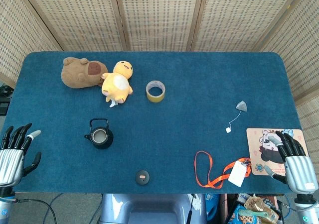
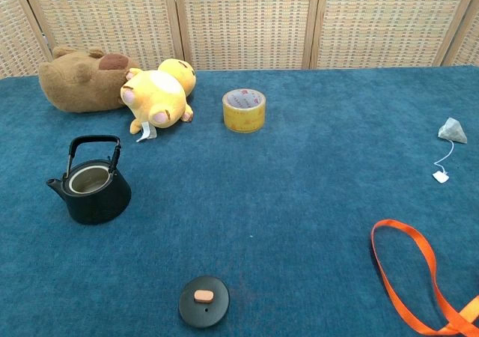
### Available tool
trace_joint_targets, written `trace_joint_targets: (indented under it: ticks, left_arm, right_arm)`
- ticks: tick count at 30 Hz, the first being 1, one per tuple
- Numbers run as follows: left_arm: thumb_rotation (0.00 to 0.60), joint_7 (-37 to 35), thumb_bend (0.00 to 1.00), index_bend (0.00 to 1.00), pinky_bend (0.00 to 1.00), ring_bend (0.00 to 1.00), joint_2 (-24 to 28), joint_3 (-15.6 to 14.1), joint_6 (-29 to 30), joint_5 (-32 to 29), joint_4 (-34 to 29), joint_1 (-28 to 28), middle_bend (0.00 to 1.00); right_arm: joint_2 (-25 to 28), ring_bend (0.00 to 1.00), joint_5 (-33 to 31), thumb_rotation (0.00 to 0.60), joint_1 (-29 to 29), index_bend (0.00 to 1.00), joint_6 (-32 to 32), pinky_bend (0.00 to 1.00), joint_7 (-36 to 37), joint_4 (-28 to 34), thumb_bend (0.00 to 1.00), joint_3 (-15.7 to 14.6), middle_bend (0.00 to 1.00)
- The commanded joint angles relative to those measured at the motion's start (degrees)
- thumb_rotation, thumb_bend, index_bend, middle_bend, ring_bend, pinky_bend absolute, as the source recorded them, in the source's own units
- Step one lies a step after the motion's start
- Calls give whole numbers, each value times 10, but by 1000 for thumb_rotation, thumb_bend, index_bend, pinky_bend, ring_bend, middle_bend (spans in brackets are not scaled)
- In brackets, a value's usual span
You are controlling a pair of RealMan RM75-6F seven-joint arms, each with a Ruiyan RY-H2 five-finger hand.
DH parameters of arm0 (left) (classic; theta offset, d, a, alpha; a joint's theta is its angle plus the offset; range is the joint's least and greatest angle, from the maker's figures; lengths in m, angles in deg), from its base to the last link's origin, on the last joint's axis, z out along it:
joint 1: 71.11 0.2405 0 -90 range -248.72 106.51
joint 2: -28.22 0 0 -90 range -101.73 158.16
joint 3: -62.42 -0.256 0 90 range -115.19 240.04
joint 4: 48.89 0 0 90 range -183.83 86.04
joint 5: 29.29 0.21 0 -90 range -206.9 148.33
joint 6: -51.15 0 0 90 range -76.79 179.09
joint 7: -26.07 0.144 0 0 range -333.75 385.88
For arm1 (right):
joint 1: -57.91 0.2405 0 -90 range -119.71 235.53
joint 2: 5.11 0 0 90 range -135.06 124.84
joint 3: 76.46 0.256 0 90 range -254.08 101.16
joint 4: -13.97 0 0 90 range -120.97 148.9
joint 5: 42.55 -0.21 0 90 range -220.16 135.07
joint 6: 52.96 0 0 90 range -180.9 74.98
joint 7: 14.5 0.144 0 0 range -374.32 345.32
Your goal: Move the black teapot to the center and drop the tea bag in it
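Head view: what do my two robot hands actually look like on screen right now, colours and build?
Both look alike. The left robot hand has a ribbed silver metallic back and black fingers, one ending in a pale tip. The right robot hand shows the same silver ribbed back with black fingers and a grey thumb. A thin dark cable trails below the left robot hand. The chest view shows neither.

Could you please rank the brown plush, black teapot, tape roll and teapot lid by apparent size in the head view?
1. brown plush
2. black teapot
3. tape roll
4. teapot lid
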Motion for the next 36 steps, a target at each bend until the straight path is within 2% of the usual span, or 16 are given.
trace_joint_targets:
  ticks: [1,4,11,18,26,28,36]
  left_arm:
    - [600,21,429,254,0,110,9,7,-25,-8,-18,-16,115]
    - [600,57,428,312,0,110,16,21,-54,-24,-40,-37,124]
    - [600,80,428,330,0,110,24,47,-135,-69,-59,-90,124]
    - [600,55,427,330,0,111,37,73,-233,-134,-62,-148,121]
    - [600,37,428,301,0,42,45,87,-308,-187,-56,-195,35]
    - [600,25,464,299,0,17,41,93,-338,-202,-51,-215,20]
    - [600,57,765,299,0,0,21,97,-372,-253,-20,-259,0]
  right_arm:
    - [0,130,0,600,1,225,-1,209,2,-1,152,0,166]
    - [-1,130,-1,600,1,225,-2,209,3,-3,151,-1,166]
    - [2,130,-3,600,-3,225,2,210,5,-4,152,-1,166]
    - [3,130,-2,600,-5,225,5,210,8,-2,151,-2,166]
    - [1,130,-3,600,-6,225,4,210,9,-4,151,-3,166]
    - [1,130,-5,600,-8,225,4,209,10,-5,151,-3,166]
    - [1,130,-5,600,-10,225,6,210,13,-8,151,-4,167]
